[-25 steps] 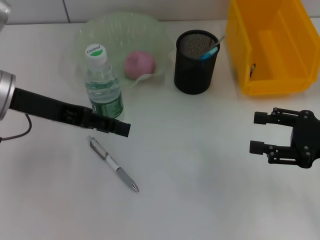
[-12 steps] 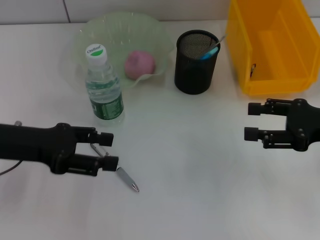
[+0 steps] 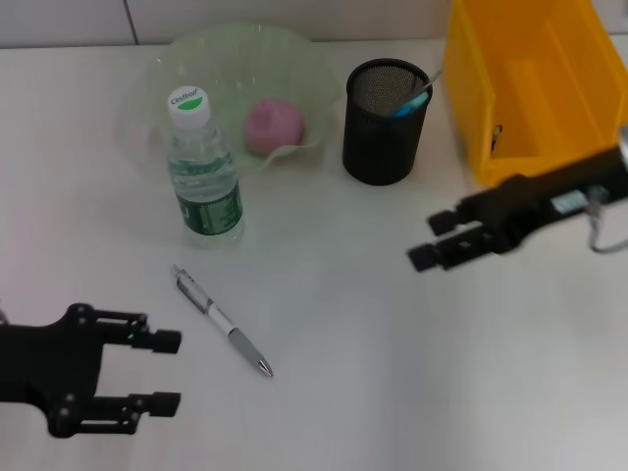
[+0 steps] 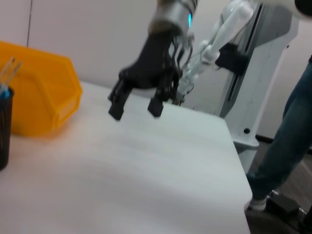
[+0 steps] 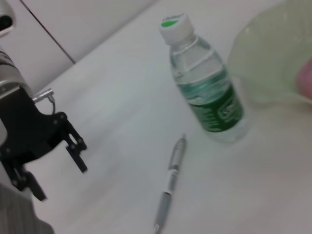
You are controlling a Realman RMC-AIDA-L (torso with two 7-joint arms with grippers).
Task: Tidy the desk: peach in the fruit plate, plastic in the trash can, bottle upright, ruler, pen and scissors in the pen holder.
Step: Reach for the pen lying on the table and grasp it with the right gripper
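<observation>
Now the left gripper (image 3: 165,371) hovers low at the near left of the table (image 3: 392,373), its two fingers wide apart and holding nothing. The pen (image 3: 223,322) lies flat just beside it, free, tip pointing away from the bottle (image 3: 203,169). This bottle stands upright next to the fruit plate (image 3: 186,69), and the peach (image 3: 274,127) rests inside that plate. The right gripper (image 3: 435,238) reaches in front of the yellow trash can (image 3: 549,157), near the black pen holder (image 3: 384,123) – its fingers are also spread and empty. A blue item (image 3: 412,100) already sticks out of the holder.
</observation>
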